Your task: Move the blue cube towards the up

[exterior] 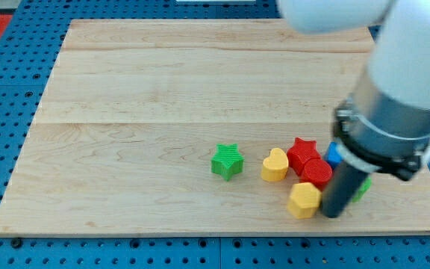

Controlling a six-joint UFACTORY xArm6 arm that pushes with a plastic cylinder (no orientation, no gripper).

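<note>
My tip (333, 214) rests on the counter (125, 112) just right of the yellow block (304, 199). The blue cube (334, 155), mostly hidden behind my arm, seems to touch the red star (302, 152). The end effector is a bare rod, nothing to spread or pinch.

The blue cube (334, 155), mostly hidden, seems to lie flat near the board's lower right.
</note>
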